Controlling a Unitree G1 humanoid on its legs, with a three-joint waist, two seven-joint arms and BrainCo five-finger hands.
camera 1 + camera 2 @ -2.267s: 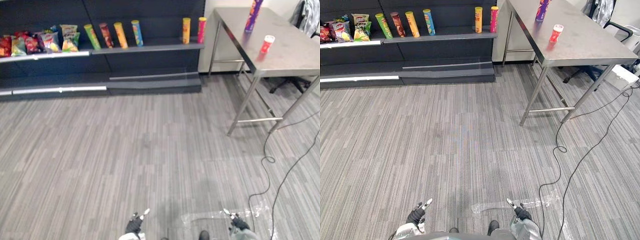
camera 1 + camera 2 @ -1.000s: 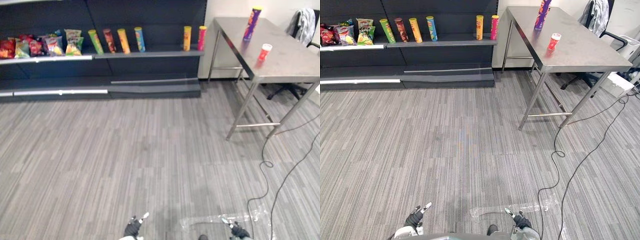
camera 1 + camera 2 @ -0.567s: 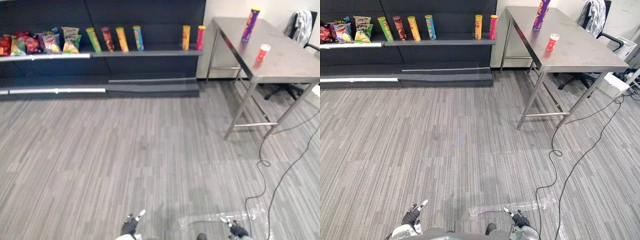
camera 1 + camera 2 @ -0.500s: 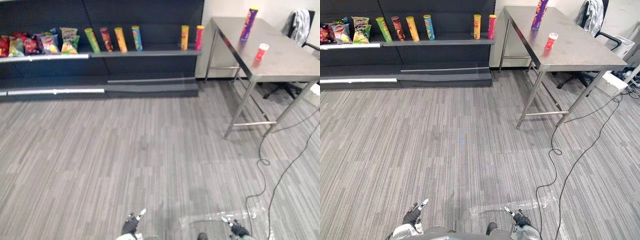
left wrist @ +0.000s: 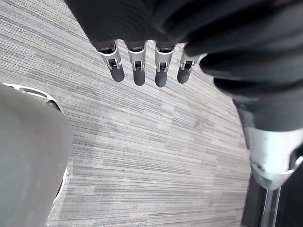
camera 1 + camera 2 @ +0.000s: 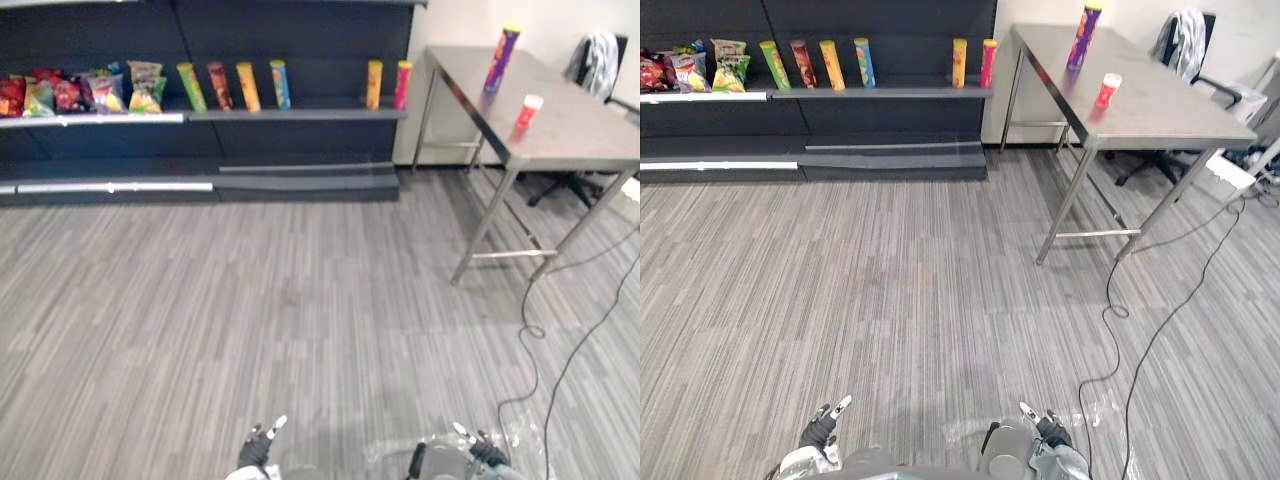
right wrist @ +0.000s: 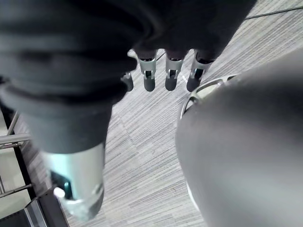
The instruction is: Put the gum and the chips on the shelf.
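My left hand [image 6: 818, 432] hangs low at my side, fingers [image 5: 137, 71] straight and loose, holding nothing; my right hand [image 6: 1051, 433] is the same, fingers [image 7: 170, 79] slack and empty. Well ahead to my right stands the table [image 6: 1170, 115]; on it the chips [image 6: 1086, 38] stand upright near the far end, the gum [image 6: 1108, 90] nearer me and apart from them. The shelf [image 6: 890, 92] lies far off to the left, stocked with tubes [image 6: 830, 62] and bags [image 6: 728, 58]. I judge nothing done yet: walk over, pick both up, carry them across.

Print on the cans [image 6: 830, 64] along the shelf [image 6: 890, 92] is too small to read.
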